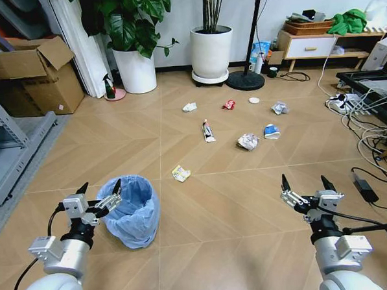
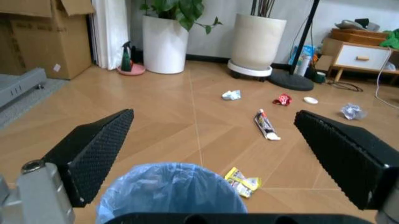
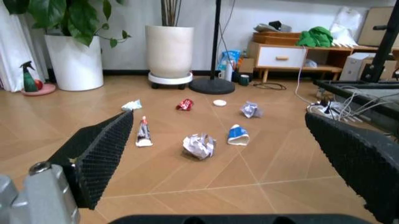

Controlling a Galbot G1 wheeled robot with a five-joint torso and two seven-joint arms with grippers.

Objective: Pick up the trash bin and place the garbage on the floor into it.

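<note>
The trash bin (image 1: 133, 212), lined with a crinkly light blue bag, stands upright on the floor (image 1: 205, 242) at the near left. My left gripper (image 1: 100, 187) is open just above the bin's left rim; the left wrist view has the bin (image 2: 171, 191) below the left gripper (image 2: 213, 114). My right gripper (image 1: 304, 179) is open at the near right, holding nothing. Garbage lies ahead: a yellow-white wrapper (image 1: 181, 173), a black-and-white tube (image 1: 207, 130), a paper ball (image 1: 248, 141), a blue-white packet (image 1: 271, 131), a red wrapper (image 1: 228, 105) and a white disc (image 1: 254, 100).
Two white plant pots (image 1: 211, 52) and a fan stand base (image 1: 244, 80) stand at the back wall, with a green spray bottle (image 1: 109, 88) to their left. Cardboard boxes (image 1: 31, 75) and a grey metal rack (image 1: 12, 148) line the left. Cables (image 1: 368, 136) sprawl on the right.
</note>
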